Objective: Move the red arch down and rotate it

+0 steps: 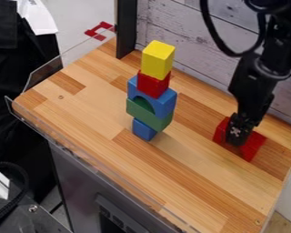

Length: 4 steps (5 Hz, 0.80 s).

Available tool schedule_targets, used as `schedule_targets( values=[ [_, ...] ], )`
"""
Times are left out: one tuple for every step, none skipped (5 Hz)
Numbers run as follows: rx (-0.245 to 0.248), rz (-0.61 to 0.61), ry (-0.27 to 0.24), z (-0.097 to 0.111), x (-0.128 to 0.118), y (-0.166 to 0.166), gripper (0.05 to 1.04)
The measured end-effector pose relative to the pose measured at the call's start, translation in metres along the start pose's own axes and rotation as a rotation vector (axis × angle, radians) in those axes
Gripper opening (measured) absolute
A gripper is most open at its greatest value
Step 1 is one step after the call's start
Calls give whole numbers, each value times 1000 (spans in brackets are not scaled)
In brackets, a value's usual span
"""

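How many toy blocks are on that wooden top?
6. Five stacked, top down: yellow block, red block, blue arch, green block, blue cube. The red arch is at the gripper; others could hide behind.

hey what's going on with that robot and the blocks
A robot arm has its gripper right at a red arch on the wooden table; whether it is gripping the arch, I can't tell. Away from it, a stack of colored blocks stands upright, yellow on top.
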State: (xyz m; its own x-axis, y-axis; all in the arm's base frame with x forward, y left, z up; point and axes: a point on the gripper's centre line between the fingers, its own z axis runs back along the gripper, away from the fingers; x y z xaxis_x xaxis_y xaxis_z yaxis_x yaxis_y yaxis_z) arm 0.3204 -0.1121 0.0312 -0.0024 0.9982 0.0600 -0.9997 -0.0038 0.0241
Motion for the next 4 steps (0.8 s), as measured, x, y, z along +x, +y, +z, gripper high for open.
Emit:
schedule_targets(
  values=[
    [-1,0,-2,2,-2,-4,999],
    [39,7,-2,-8,-4,-3,999],
    [35,11,16,-8,-6,-4,999],
    [64,12,14,-18,-4,-2,946]
  ],
)
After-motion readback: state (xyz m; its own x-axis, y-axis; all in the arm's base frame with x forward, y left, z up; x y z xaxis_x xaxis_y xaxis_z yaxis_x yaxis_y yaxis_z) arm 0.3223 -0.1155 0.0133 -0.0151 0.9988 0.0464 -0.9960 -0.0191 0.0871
